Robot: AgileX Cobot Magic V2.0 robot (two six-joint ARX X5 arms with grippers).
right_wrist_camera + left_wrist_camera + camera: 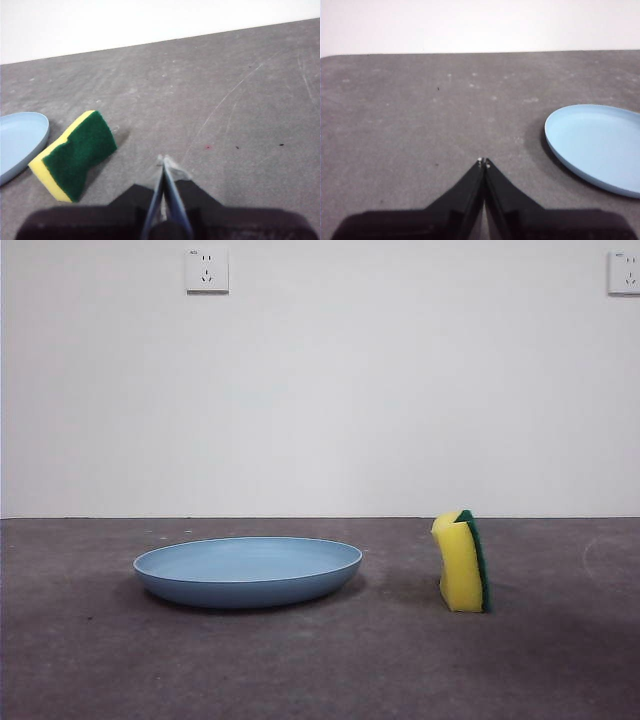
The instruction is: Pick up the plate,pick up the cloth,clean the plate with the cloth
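Plate (248, 570) looks light, stiff (grab the rim); cloth (462, 562) squashy; left gripper (484, 161) and right gripper (164, 159) both closed, empty.

Plate (248, 571) plain light blue. Cloth (461, 565) yellow with a dark green face. Worktop (320, 670) mottled dark grey, pale scuffs. My left claw (484, 162) and right claw (164, 161) black.

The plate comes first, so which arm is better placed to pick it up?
Left, probably. The left pincer, jaws shut, has the plate close beside it on the table. The right pincer, also shut, sits nearer the cloth, which stands between it and the plate.
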